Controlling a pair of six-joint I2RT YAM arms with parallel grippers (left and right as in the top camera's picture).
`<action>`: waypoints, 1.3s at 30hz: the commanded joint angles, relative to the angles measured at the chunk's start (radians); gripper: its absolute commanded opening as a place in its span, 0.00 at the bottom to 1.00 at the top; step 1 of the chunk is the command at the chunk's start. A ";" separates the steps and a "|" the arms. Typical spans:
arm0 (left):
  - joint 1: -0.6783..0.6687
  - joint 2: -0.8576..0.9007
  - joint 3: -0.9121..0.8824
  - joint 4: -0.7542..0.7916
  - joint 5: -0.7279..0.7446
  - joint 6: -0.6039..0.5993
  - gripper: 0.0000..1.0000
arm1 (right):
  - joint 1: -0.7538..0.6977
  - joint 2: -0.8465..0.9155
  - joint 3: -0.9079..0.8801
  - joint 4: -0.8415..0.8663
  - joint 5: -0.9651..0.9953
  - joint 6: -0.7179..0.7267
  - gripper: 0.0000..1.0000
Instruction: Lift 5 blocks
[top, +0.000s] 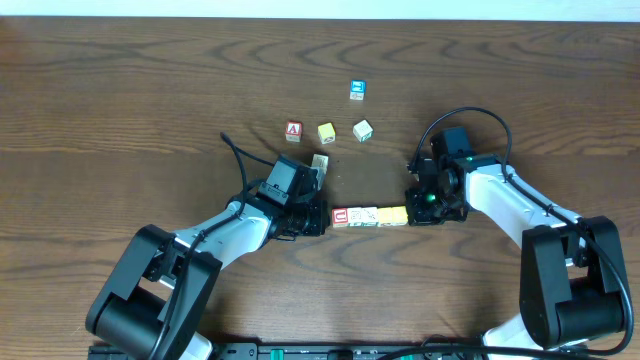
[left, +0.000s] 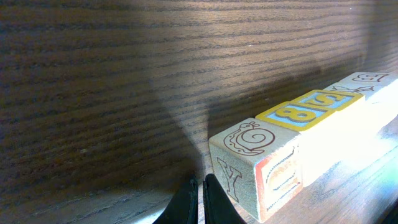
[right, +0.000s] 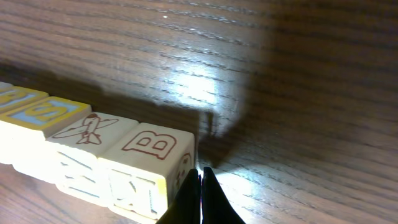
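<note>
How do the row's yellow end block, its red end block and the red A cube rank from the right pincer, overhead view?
1. Yellow end block, beside the right pincer.
2. Red end block, the row's other end.
3. Red A cube, farther up the table.

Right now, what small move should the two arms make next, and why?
Probably press both shut grippers inward: the left gripper sits beside the snail block, the right gripper beside the B block, bracketing the row of blocks resting on the table.
</note>
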 joint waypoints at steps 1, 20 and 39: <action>-0.002 -0.003 -0.020 0.006 0.006 0.009 0.07 | 0.009 -0.023 0.003 0.007 -0.029 -0.013 0.01; -0.002 -0.004 0.002 0.019 0.053 -0.090 0.07 | 0.009 -0.023 0.004 0.010 -0.045 -0.013 0.01; -0.002 -0.004 0.007 0.036 0.121 -0.089 0.07 | 0.014 -0.023 0.004 0.032 -0.168 -0.043 0.01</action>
